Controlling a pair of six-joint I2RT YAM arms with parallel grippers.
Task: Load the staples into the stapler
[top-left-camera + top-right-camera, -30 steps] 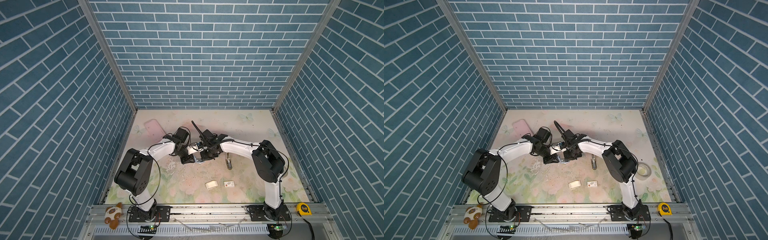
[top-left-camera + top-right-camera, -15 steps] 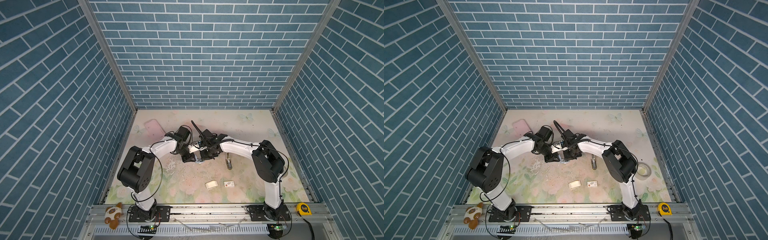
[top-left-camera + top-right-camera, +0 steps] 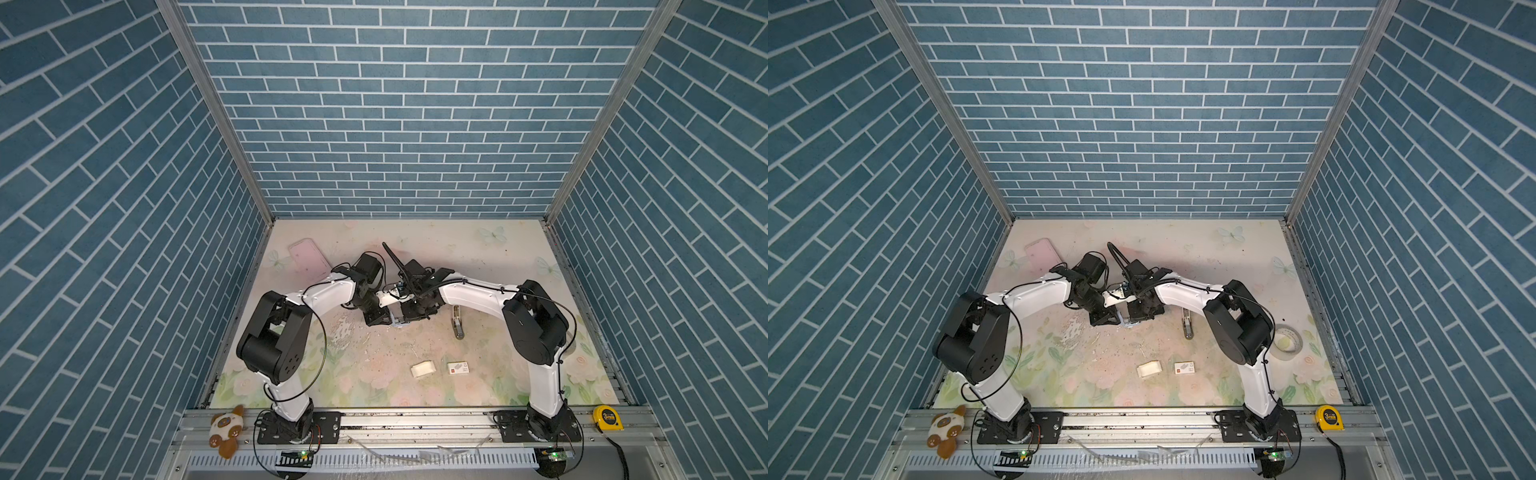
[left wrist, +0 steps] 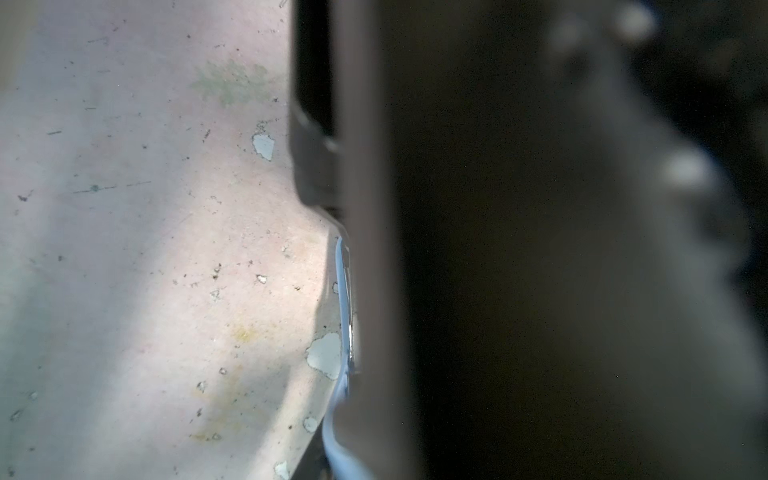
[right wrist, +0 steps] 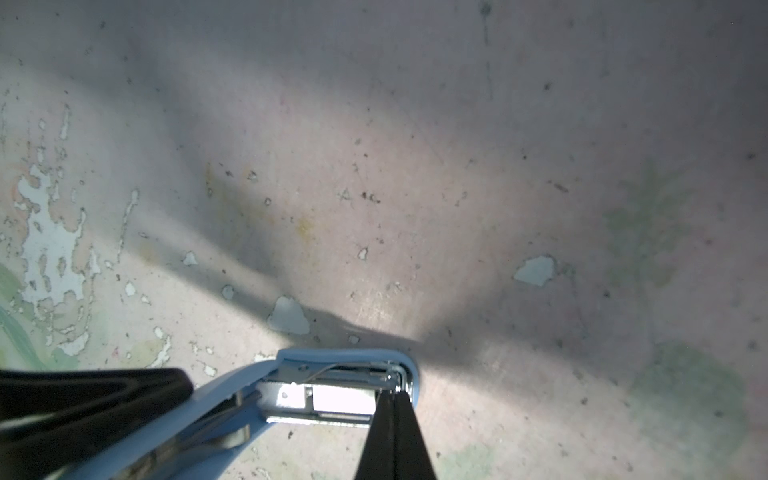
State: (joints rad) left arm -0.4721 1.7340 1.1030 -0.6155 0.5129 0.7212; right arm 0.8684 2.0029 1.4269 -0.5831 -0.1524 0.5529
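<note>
The right end effector (image 5: 394,392) is clenched, its two fingers pressed into one thin wedge with nothing visible between them. The tip sits on the nose of the stapler (image 5: 340,356), at the front end of the open metal channel (image 5: 291,395).

What looks like the staples (image 5: 340,401) lies in that channel just behind the tip. It is a glare-bright strip, and I cannot tell for sure whether it is staples or bare metal.

The stapler's long axis runs from the right end effector back toward the left end effector (image 3: 379,320). The left one appears to be grasping the blue body at the rear. Its wrist view is mostly blocked by a blurred dark finger with a sliver of blue beside it.

So the strip lies straight back along the channel from the right tip, away from the nose. That arm is the nearer one, so any seating push should follow that line and the left arm should only brace.

The blue lid stands swung open beyond the channel.

From the stapler toward the arm bases, well apart and on the right arm's side, the white tray (image 3: 423,369) and sleeve (image 3: 458,367) lie side by side on the tabletop (image 3: 478,266).
</note>
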